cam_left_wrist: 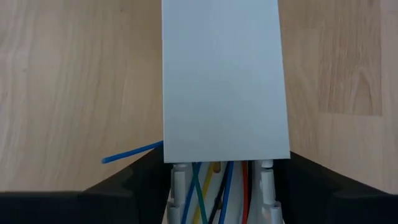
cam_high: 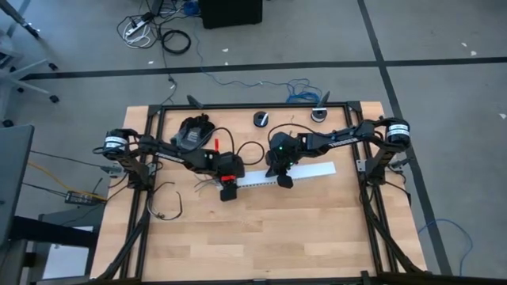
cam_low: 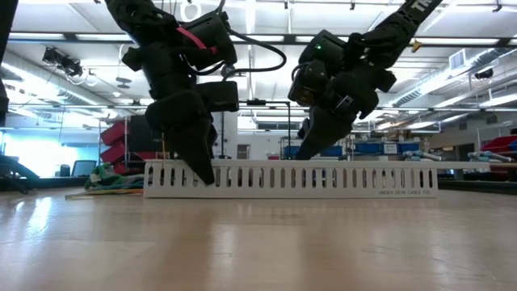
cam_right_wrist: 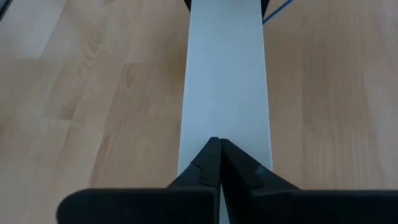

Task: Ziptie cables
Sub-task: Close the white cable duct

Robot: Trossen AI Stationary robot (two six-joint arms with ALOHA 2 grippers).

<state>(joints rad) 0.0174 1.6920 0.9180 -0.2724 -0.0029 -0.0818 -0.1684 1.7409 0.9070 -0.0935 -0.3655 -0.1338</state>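
Note:
A white slotted duct (cam_high: 305,172) lies across the table's middle with its flat cover (cam_left_wrist: 224,81) on. At its left end several thin wires (cam_left_wrist: 208,193), blue, green, yellow, red and black, lie inside it, and one blue wire (cam_left_wrist: 130,153) sticks out sideways. My left gripper (cam_high: 228,188) is at that left end, with a finger on either side of the duct. My right gripper (cam_right_wrist: 216,144) is shut over the cover near the duct's middle (cam_high: 281,177). My left gripper holds the duct's left end between its two fingers (cam_left_wrist: 134,186), one against each slotted side wall (cam_left_wrist: 177,180), coming from above and pointing down. The duct stays flat on the table. My right gripper has its shut fingertips (cam_right_wrist: 211,155) on the cover's top (cam_right_wrist: 224,118), slanting down from above, in line with the duct's length.
A loose black cable (cam_high: 168,207) lies on the table's left near part. A black object (cam_high: 194,131) and two small round things (cam_high: 261,119) (cam_high: 319,115) sit by the far edge. The metal frame (cam_high: 372,206) borders the table. Bare wood lies toward the near edge.

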